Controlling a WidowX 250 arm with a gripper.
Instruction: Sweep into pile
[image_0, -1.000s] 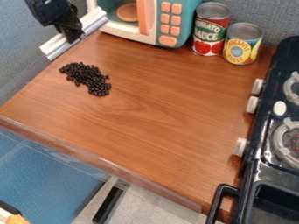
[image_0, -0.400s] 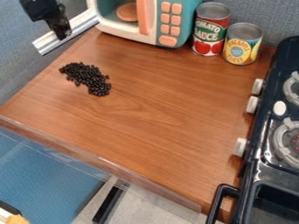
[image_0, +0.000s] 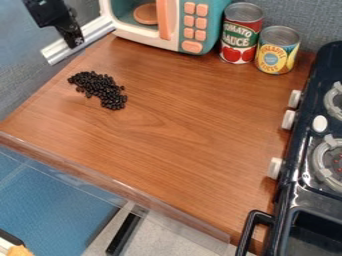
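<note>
Camera view: the wooden table spreads widest; the black stove lines its right side. The toy microwave stands at the back. Upper left, the hand is closed on a pale bar. Small black beans lie in an uneven cluster on the table's left part.

fingers + white bar | shifted left overall | latest: slightly back right
</note>
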